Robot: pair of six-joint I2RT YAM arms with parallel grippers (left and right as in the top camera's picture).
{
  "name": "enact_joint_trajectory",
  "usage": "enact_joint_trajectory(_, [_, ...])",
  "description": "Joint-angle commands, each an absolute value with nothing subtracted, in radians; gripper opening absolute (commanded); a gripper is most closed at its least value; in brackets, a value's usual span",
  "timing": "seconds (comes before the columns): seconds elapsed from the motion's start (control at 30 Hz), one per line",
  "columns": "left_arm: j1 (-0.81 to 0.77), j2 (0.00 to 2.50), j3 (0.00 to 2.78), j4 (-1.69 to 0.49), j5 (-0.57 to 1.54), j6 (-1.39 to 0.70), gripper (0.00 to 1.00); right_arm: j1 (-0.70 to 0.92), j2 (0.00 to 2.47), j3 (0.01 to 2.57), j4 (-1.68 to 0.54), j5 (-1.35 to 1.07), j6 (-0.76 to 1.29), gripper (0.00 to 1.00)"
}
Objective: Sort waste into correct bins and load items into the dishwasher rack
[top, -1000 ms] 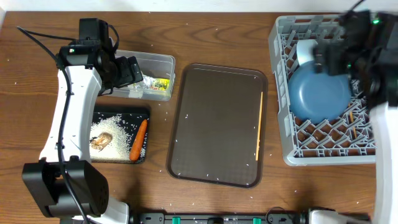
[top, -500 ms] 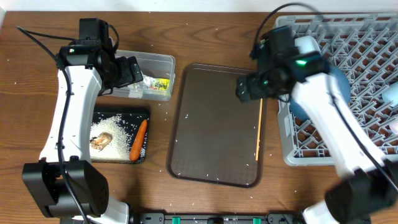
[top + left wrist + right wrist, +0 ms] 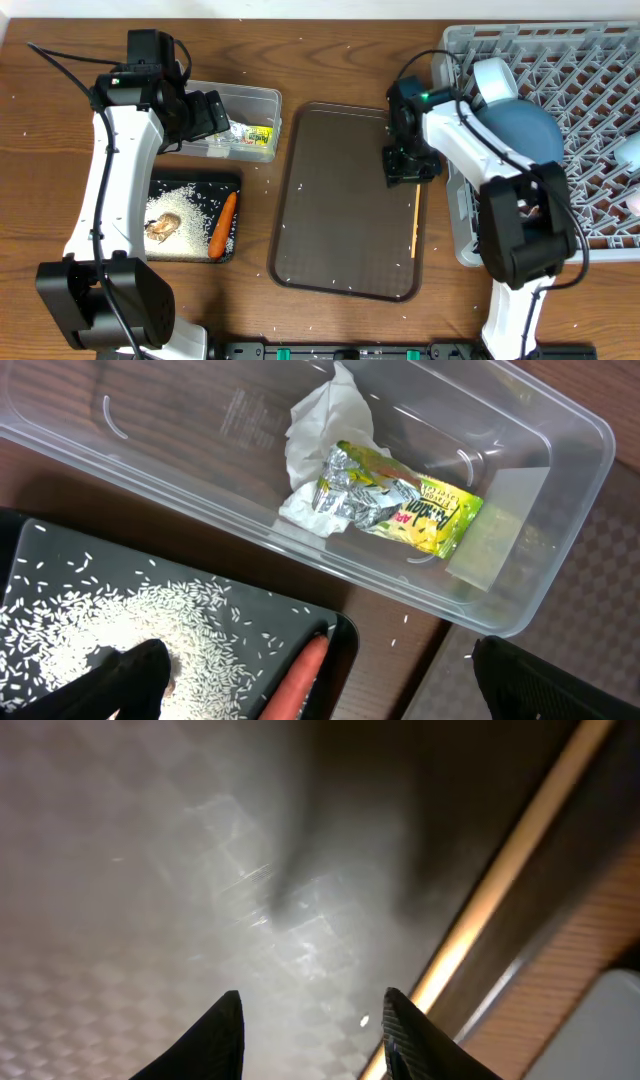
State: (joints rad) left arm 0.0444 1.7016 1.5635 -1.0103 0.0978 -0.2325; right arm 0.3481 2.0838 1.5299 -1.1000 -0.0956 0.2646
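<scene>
Right gripper (image 3: 404, 166) is down over the top right part of the brown tray (image 3: 340, 215), wrist pointing straight down. The arm reaches in across the rack (image 3: 457, 215). In the right wrist view its fingers (image 3: 215, 1042) stand a moderate way apart with nothing between them, close over the tray floor. One chopstick (image 3: 416, 212) lies along the tray's right rim. In the wrist view it runs diagonally past one fingertip, and I can't tell if they touch. It's tight on that side, with the raised rim and then the rack wall just beside it. To the left the tray floor is bare, with plenty of room.

The plate (image 3: 522, 138) sits in the rack, partly under the arm.

Left gripper (image 3: 206, 114) hangs over the tub (image 3: 252, 97) near its edge with the black tray (image 3: 196, 178). The arm stretches up the table's left side, and its fingers (image 3: 128, 682) are spread wide and empty. The wrapper (image 3: 400, 508) lies in the tub on white paper (image 3: 318, 445). Its print is at a slant and I can read only part of it. The carrot (image 3: 223, 224), lump (image 3: 162, 228) and rice (image 3: 184, 203) are in the black tray, with the carrot along its right wall.
</scene>
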Motion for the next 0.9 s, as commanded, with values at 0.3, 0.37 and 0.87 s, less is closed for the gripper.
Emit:
enact_joint_trajectory(0.3, [0.047,1.678,1.572,-1.013,0.096,-0.234,0.98,0.340,2.101,1.528,-1.161,-0.025,0.291,0.41])
enact_joint_trajectory(0.37, [0.047,1.678,1.572,-1.013,0.096,-0.234,0.98,0.340,2.101,1.526,-1.167,-0.014,0.292,0.43])
enact_joint_trajectory(0.87, [0.047,1.678,1.572,-1.013,0.096,-0.234,0.98,0.349,2.098,1.396,-0.999,-0.060,0.302,0.01])
